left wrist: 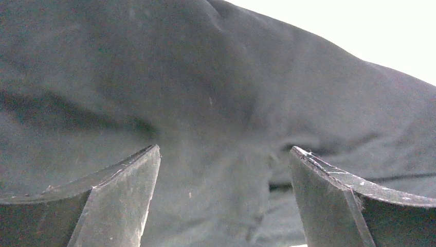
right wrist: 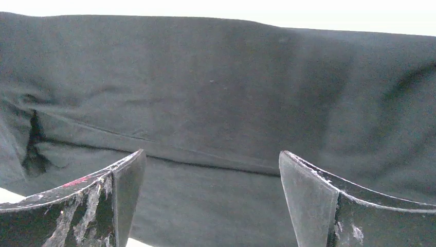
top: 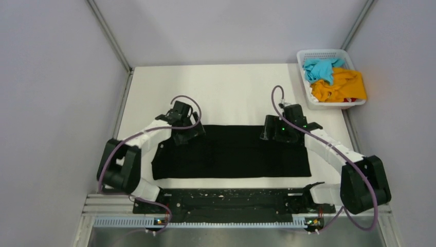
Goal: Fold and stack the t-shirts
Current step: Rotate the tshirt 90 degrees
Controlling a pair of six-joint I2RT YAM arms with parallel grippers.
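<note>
The black t-shirt (top: 231, 152) lies spread flat as a wide rectangle on the white table. My left gripper (top: 186, 133) hovers over its far left corner, jaws open and empty; the left wrist view shows rumpled black cloth (left wrist: 216, 103) between the fingers. My right gripper (top: 277, 133) hovers over its far right edge, jaws open and empty, above a folded hem (right wrist: 205, 159). The turquoise-blue t-shirt (top: 320, 68) and the orange-yellow t-shirt (top: 342, 85) lie crumpled in the basket at the far right.
The white lattice basket (top: 305, 82) stands at the table's far right corner. Grey walls close the left, back and right sides. A black rail (top: 226, 203) with the arm bases runs along the near edge.
</note>
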